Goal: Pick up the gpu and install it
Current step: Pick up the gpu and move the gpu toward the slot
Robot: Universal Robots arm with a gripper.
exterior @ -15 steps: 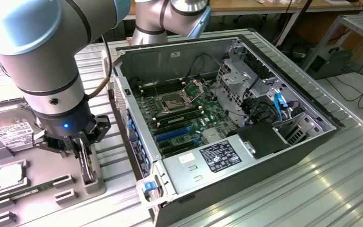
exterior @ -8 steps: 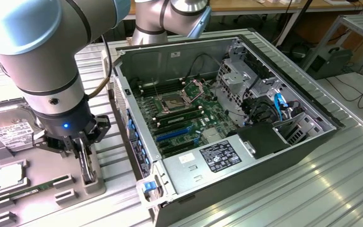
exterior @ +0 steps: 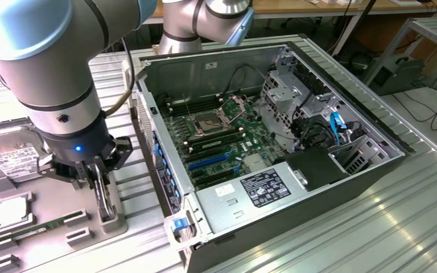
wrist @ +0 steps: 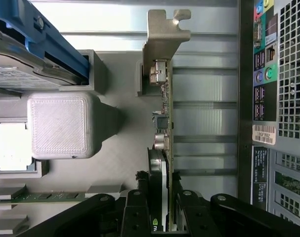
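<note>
The gpu (wrist: 165, 111) stands on its edge in a grey holder (exterior: 116, 223) on the tray at the exterior view's left. In the wrist view I see it edge-on, with its silver end bracket (wrist: 162, 42) at the far end and the black cooler against the green board. My gripper (wrist: 160, 193) has come straight down over it, and its black fingers (wrist: 138, 207) press on both faces of the card. In the exterior view the gripper (exterior: 102, 190) is low over the holder, beside the open computer case (exterior: 370, 133), and the gpu (exterior: 107, 210) shows just under it.
Inside the open case lies a motherboard with blue slots (exterior: 207, 164). On the tray are a hard drive (exterior: 9, 156), a processor (exterior: 9, 211) and a memory stick (exterior: 32, 232). A grey block (wrist: 58, 126) stands beside the card. The case's rear panel (wrist: 278, 98) is close on the other side.
</note>
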